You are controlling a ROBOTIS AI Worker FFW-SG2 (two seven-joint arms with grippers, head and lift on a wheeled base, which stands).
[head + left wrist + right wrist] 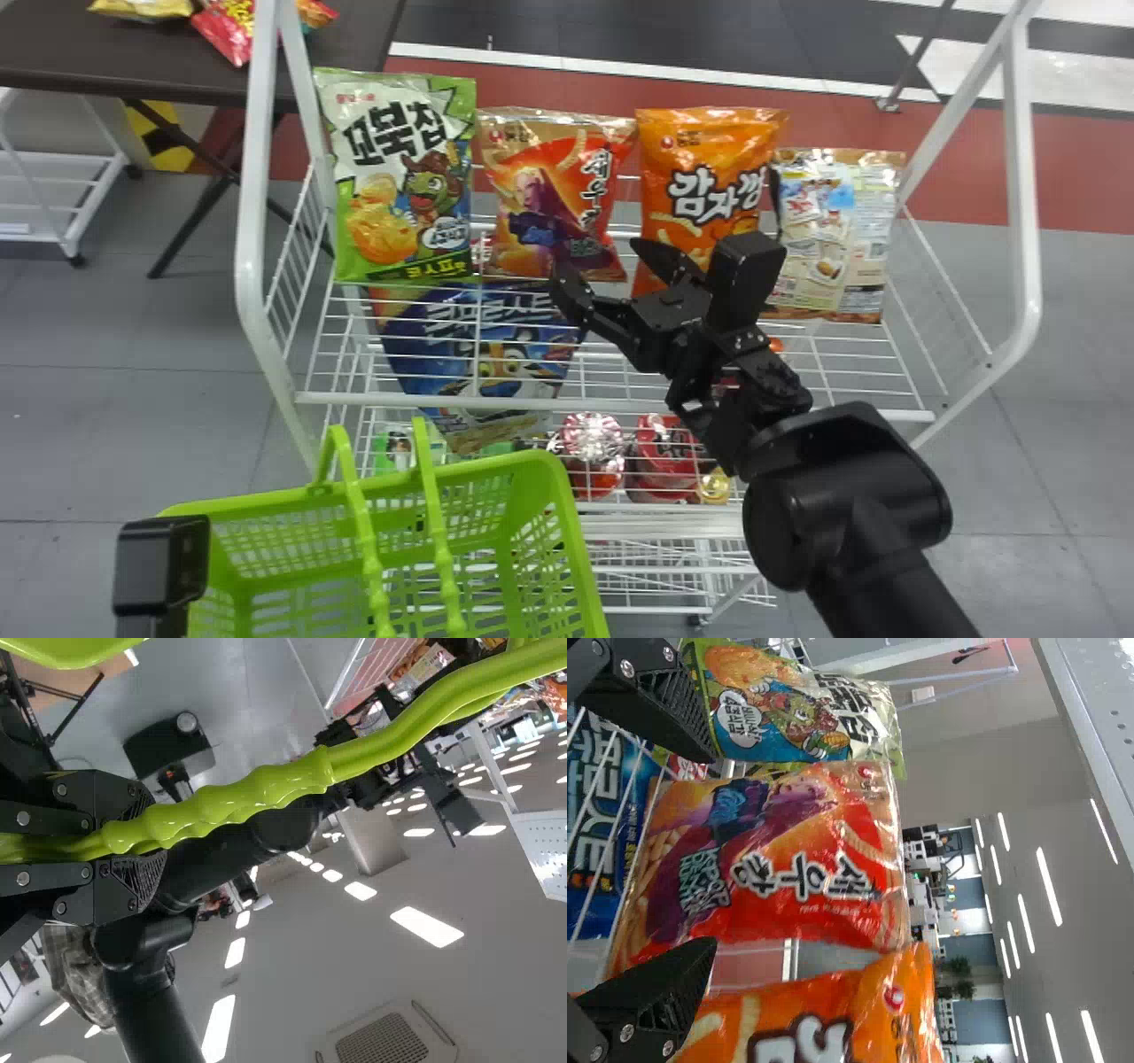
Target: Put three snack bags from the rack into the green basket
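Head view: the camera is looking forward and down from above, covering the rack (1021,177) and green basket (567,532) from farther off than the wrist cameras. Left wrist view: the camera is facing upward past the close green handles (230,806) toward the ceiling (301,974). Right wrist view: the camera is facing, at close range, the green bag (403,177), red bag (554,195) and orange bag (709,142), which the head view is sharing; head and left wrist views are sharing the handles.

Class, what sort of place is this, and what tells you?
Probably a shop, or a mock one in a lab: snack bags stand on a white wire rack, a green basket is near it, and strip lights run overhead.
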